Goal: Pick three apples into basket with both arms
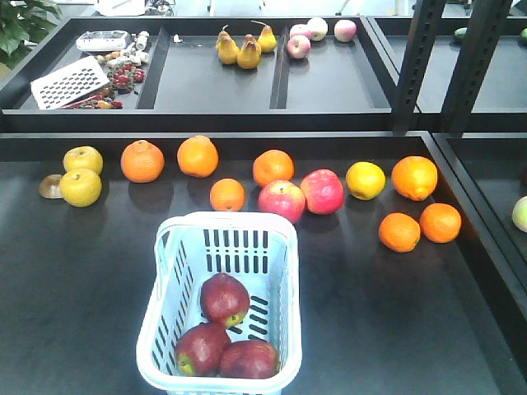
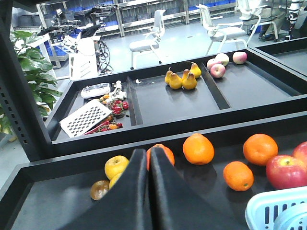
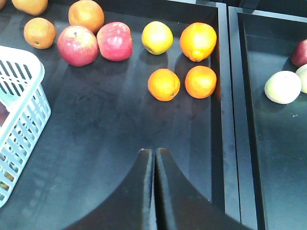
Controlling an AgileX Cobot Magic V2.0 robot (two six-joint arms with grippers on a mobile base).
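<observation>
A dark tabletop (image 1: 82, 271) is shown from the front, with a pale blue-white basket (image 1: 221, 226) set near its front edge. Three dark maroon apples (image 1: 224, 298) are seen lying inside the basket, touching one another, so the task is judged complete. The remaining step is judged to be a clean retreat: both arms are best kept clear of the basket rim and handle so nothing is tipped.

In the wrist views, the left gripper (image 2: 147, 167) and right gripper (image 3: 154, 165) are each seen with jaws pressed together and nothing held.

Behind the basket, loose fruit is counted from the front view: seven oranges (image 1: 142, 160), three yellow apples (image 1: 81, 187), and two brighter pink-red apples (image 1: 282, 200). On the rear shelf, four pears (image 1: 247, 51) are counted.
</observation>
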